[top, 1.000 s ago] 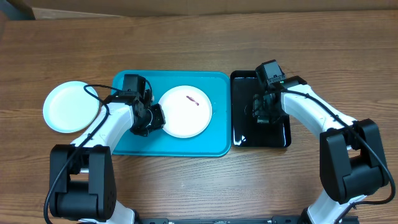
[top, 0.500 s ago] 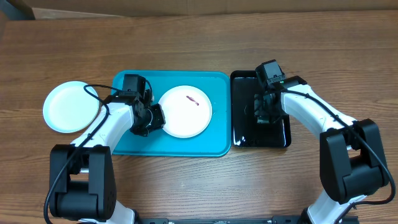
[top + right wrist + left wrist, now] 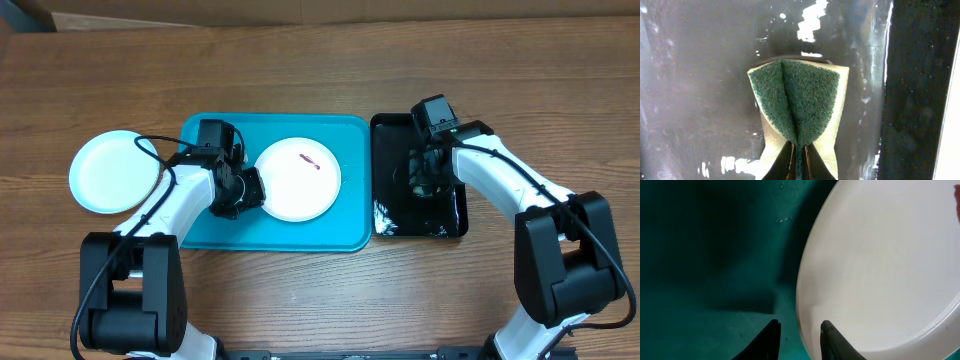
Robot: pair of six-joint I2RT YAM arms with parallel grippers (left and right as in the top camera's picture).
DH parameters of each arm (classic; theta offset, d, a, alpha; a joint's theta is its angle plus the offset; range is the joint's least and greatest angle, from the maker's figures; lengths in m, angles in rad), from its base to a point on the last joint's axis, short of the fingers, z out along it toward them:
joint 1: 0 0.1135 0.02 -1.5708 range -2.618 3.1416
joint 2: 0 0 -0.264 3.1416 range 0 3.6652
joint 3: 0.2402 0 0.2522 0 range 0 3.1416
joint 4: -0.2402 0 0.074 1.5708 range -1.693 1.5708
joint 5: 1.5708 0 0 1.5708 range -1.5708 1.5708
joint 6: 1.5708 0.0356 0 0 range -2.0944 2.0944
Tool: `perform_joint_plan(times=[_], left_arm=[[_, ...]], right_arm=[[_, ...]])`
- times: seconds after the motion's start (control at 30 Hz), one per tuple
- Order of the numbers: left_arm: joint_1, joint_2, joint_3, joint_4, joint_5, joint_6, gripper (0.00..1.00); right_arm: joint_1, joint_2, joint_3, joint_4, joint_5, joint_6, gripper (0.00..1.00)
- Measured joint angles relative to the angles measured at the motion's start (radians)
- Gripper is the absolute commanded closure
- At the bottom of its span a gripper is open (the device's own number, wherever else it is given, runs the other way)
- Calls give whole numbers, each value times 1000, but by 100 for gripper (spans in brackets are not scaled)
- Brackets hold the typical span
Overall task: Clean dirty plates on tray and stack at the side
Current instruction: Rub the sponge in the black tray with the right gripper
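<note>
Overhead, your left arm lies folded over the left half of the large teal rectangular plastic tray [image 3: 210, 235], forearm slanting in from the near-left corner. The left gripper [image 3: 252, 189] is turned toward the middle, at the left edge of the white round plastic plate [image 3: 298, 180]. That plate lies flat on the tray's right half.

On the left wrist view you see its fingertips [image 3: 828, 331] narrowly spread, straddling the plate's rim. One tip is over the white surface and the other over the teal floor, with a strip of teal showing between that outer tip and the rim.

Your right arm reaches in from the near-right, elbow out to the right, wrist bent down over the small glossy black tray [image 3: 448, 222]. The right gripper [image 3: 799, 161] has its fingers pressed together on the green-faced sponge [image 3: 800, 97]. The pinch folds the sponge into a V whose crease runs straight away from the fingers. The black tray's floor is wet and shiny beneath it.

The teal tray's long axis runs left to right across the wooden table [image 3: 320, 70]; the black tray just beside it runs front to back. The reddish-brown smear [image 3: 308, 161] is a short slanted streak in the white plate's far-right part. A pale round plate [image 3: 115, 172] rests on the table near the teal tray's left end.
</note>
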Motion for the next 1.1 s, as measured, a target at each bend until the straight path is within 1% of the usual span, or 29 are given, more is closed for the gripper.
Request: perform_joint_plan(times=[0.1, 0.27, 0.3, 0.37, 0.4, 0.57, 0.63, 0.8, 0.93, 1.1], left_arm=[[0, 0, 0, -12, -10, 0, 73], [0, 0, 0, -14, -16, 0, 73], [0, 0, 0, -14, -18, 0, 75], [-1, 0, 0, -14, -22, 0, 86], [-1, 0, 0, -13, -23, 2, 88], [-19, 0, 0, -9, -53, 0, 91], [-26, 0, 0, -5, -59, 0, 96], [-27, 0, 0, 9, -60, -3, 96], [-27, 0, 0, 16, -61, -3, 96], [-27, 0, 0, 16, -64, -3, 96]], right_arm=[[0, 0, 2, -2, 0, 0, 96], [0, 0, 3, -3, -1, 0, 96], [0, 0, 3, -3, -1, 0, 96], [0, 0, 3, -3, -2, 0, 96], [0, 0, 3, -3, -2, 0, 96], [0, 0, 3, -3, -2, 0, 96], [0, 0, 3, -6, -2, 0, 96], [0, 0, 47, -89, -2, 1, 96], [0, -11, 93, -116, -2, 1, 96], [0, -57, 98, -147, -2, 1, 96]])
